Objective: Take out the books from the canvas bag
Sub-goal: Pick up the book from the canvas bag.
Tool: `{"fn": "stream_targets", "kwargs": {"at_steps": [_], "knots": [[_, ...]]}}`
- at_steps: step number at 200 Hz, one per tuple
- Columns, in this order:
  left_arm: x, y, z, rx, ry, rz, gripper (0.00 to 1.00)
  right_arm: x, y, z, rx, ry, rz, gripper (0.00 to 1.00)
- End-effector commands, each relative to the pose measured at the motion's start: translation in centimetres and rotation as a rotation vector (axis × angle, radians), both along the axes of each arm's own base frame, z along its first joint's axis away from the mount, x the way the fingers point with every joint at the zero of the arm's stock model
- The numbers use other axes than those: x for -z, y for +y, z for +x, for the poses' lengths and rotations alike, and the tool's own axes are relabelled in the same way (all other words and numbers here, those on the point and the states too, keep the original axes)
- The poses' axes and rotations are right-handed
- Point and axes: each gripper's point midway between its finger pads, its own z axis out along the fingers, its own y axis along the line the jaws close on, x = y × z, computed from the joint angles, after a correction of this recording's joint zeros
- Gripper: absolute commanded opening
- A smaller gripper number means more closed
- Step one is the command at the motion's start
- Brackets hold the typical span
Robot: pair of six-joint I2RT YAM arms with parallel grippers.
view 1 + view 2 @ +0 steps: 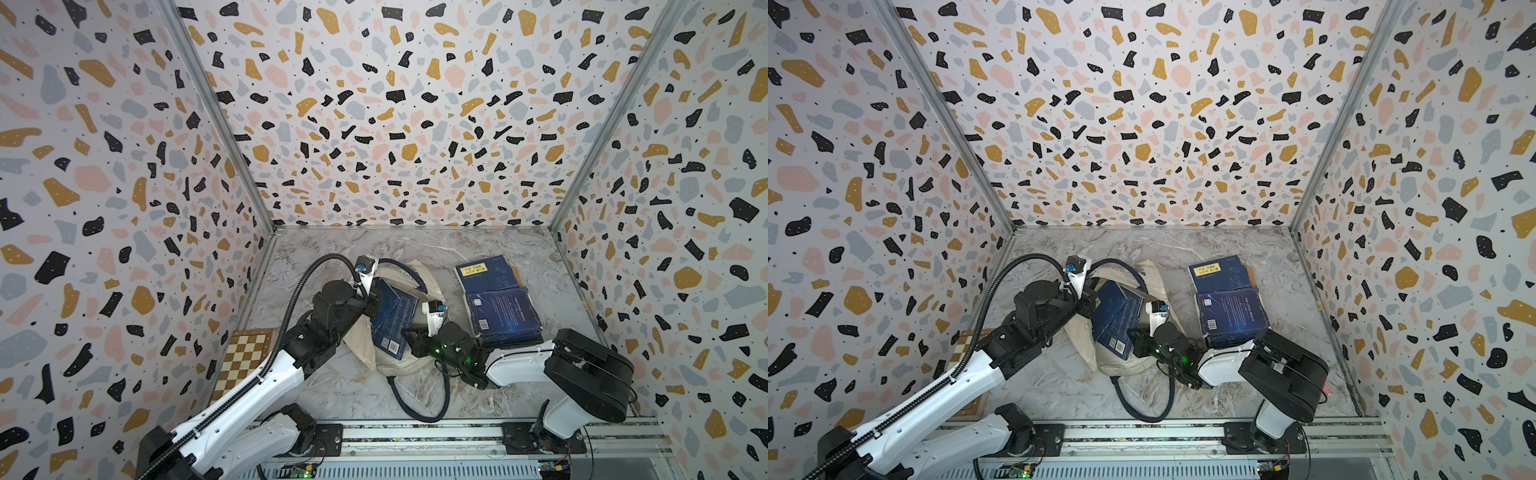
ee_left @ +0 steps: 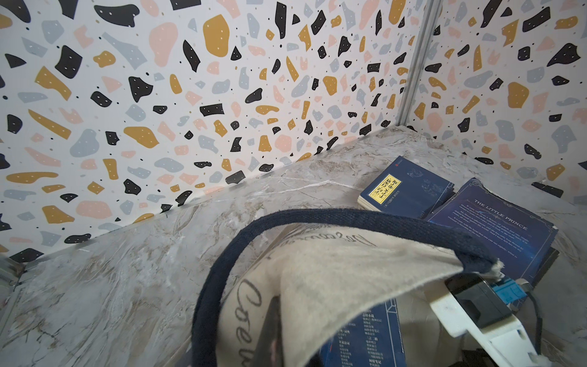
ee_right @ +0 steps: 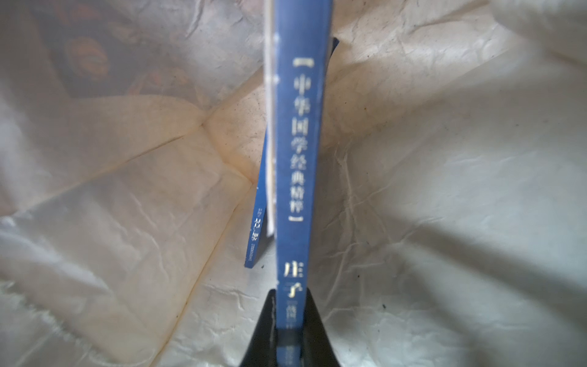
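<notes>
While low, right arm (image 1: 517,363) at bag (image 1: 359,343)

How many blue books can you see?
4 at least. The yellow-label book and the Little Prince book lie on the table. The right gripper holds the third book inside the canvas bag, the fourth book beside it. More may hide under the Little Prince book.

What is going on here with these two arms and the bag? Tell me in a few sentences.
The left gripper holds the bag open by its rim. The right gripper has its fingers pinched on the spine of a blue book, which is partly inside the bag. A second book lies deeper in. Other books lie on the table beside the bag.
</notes>
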Motion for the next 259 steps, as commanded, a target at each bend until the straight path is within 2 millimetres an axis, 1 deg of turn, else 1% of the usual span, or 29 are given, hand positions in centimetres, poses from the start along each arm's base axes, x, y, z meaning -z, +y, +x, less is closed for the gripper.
{"fn": "stream_targets", "kwargs": {"at_steps": [1, 40, 70, 123, 181, 207, 259], "knots": [[-2.2, 0.3, 0.6, -0.038, -0.044, -0.037, 0.00, -1.6, 0.2, -1.3, -0.067, -0.040, 0.014, 0.00], [-1.8, 0.2, 0.8, -0.041, -0.030, -0.030, 0.00, -2.6, -0.4, -2.0, -0.093, -0.064, 0.002, 0.00], [-1.6, 0.1, 1.0, -0.043, -0.017, -0.024, 0.00, -3.1, -0.7, -2.1, -0.100, -0.076, -0.014, 0.00], [-1.4, 0.1, 1.2, -0.052, -0.009, -0.015, 0.00, -2.7, -0.9, -2.7, -0.123, -0.063, -0.023, 0.00], [-1.1, 0.3, 1.4, -0.066, -0.002, -0.004, 0.00, -3.4, -1.0, -3.4, -0.155, -0.075, -0.017, 0.00], [-1.1, 0.3, 1.4, -0.067, -0.001, -0.002, 0.00, -3.2, -1.1, -3.6, -0.162, -0.072, -0.026, 0.00], [-1.0, 0.3, 1.5, -0.068, 0.004, 0.003, 0.00, -3.7, -1.5, -4.0, -0.177, -0.087, -0.026, 0.00]]}}
